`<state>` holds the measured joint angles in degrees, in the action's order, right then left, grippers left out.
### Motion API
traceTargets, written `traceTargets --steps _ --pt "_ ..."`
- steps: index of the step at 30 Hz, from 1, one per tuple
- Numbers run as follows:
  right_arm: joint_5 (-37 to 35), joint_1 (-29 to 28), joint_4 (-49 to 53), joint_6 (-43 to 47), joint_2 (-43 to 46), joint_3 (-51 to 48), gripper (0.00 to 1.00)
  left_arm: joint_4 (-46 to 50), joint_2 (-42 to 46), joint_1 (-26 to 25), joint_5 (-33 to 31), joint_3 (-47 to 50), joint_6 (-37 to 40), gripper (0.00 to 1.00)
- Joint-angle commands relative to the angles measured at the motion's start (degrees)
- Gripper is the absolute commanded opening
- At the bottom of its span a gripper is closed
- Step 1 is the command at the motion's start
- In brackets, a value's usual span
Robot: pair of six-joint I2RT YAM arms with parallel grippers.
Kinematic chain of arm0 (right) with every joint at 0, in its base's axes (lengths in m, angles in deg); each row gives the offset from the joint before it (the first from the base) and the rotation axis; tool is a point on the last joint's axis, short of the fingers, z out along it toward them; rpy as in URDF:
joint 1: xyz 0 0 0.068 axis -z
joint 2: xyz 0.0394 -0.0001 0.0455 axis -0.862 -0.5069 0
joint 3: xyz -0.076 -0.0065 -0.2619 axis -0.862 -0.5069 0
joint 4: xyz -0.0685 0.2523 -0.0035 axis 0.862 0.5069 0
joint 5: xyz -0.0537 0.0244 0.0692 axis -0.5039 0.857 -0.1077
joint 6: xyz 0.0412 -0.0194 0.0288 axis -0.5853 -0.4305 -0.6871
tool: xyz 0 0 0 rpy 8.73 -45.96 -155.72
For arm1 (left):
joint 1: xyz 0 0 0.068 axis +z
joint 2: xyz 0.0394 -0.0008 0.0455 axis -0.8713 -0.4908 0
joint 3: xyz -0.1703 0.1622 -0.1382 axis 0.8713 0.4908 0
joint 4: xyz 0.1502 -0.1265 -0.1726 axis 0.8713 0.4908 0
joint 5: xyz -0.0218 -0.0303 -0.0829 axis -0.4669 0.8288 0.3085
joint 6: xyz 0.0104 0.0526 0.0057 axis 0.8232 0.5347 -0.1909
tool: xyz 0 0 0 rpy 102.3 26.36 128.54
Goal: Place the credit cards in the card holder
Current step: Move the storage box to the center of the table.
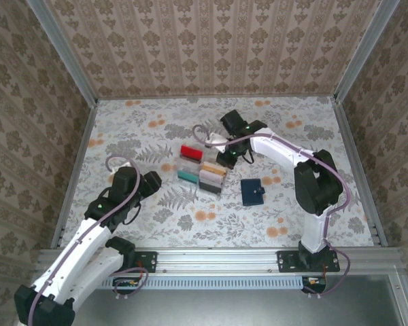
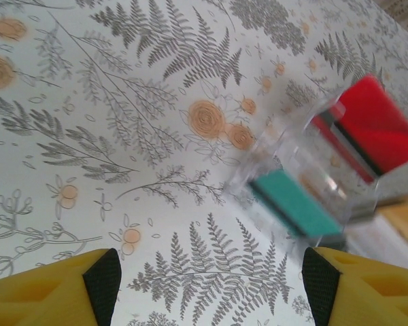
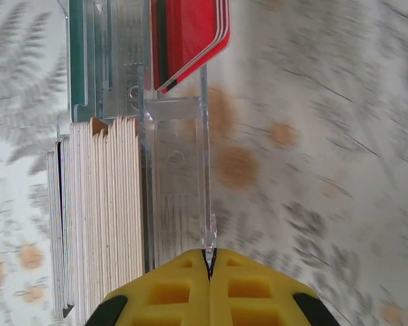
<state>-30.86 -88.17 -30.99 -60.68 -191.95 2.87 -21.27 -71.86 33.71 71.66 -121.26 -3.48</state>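
Standing near the middle of the flowered worktop point(image 1: 132, 132), a clear slotted rack point(image 1: 202, 165) carries the credit cards point(image 1: 211, 178) on their edges. The red cards point(image 1: 190, 151) are at its far left corner and the teal cards point(image 1: 186, 176) nearer to the arms. Tan-orange, white-grey and dark ones stand in the slots to the right of these. The card holder point(image 1: 253, 191) is dark navy and folded shut. It lies flat on the worktop near the right side of the rack, not touching it. The right pincer point(image 3: 209, 257) is at the far right side of the rack. Its yellow fingers point(image 3: 170, 292) are pressed fully together, just at the end of one thin clear wall; I cannot tell whether this wall is pinched between them. A small moulded mark on the clear plastic is too faint to read. The left pincer point(image 2: 211, 278) hangs above bare worktop on the left of the rack, its jaws wide apart, holding nothing.
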Motion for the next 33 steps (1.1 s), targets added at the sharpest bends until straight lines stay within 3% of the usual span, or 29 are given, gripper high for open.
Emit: traceTargets --steps 1,8,16,23,29,33 --pt "-3.82 3.18 -2.64 -4.45 -0.58 1.58 0.0 -3.37 -1.6 0.36 4.48 -1.96 2.02 0.74" --pt "-6.87 9.81 -6.04 -12.03 2.04 -3.21 0.0 -10.17 -6.65 -0.54 11.35 -1.7 3.99 0.74" --pt "-13.91 11.53 -8.8 -16.75 4.92 -8.09 0.0 -13.55 -16.32 -5.14 12.51 -5.64 4.82 0.74" --pt "-11.71 11.74 -8.77 -21.88 10.49 -7.71 0.36 -16.54 -23.61 -9.65 12.62 -8.3 4.13 0.75" --pt "-12.03 14.42 -5.88 -34.46 19.63 -10.58 0.5 -17.34 -27.61 -11.48 12.26 -10.02 3.8 0.75" --pt "-7.98 15.41 -5.06 -45.88 25.52 -18.41 0.49 -17.83 -28.98 -11.51 11.95 -10.21 3.56 0.75"
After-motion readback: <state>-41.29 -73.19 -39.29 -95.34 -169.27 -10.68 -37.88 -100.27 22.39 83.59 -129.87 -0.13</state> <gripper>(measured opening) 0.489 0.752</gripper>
